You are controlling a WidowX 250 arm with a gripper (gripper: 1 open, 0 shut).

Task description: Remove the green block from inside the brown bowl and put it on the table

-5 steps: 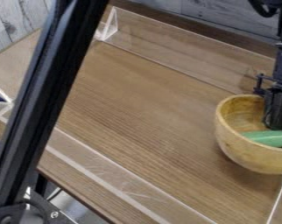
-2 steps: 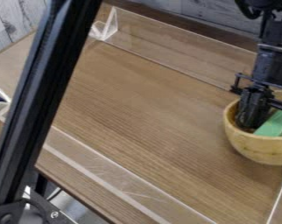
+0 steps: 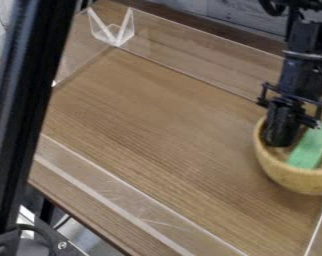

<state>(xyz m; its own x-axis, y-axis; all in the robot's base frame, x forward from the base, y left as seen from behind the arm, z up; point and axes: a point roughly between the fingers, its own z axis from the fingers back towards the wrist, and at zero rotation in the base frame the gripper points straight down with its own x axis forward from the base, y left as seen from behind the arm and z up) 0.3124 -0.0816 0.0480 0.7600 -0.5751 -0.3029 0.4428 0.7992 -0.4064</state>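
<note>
Gripper reaches down into the brown bowl, jaws beside the green block, which is seen tilted inside the bowl against the near rim. Step judged: block still in the bowl. Next, the block must be gripped, raised clear of the rim, then carried over to bare table.

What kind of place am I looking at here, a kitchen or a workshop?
Most likely a robot test bench, not a kitchen: a wood-grain table fenced by low clear walls, with a black robot arm reaching into a brown bowl holding a green block.
</note>
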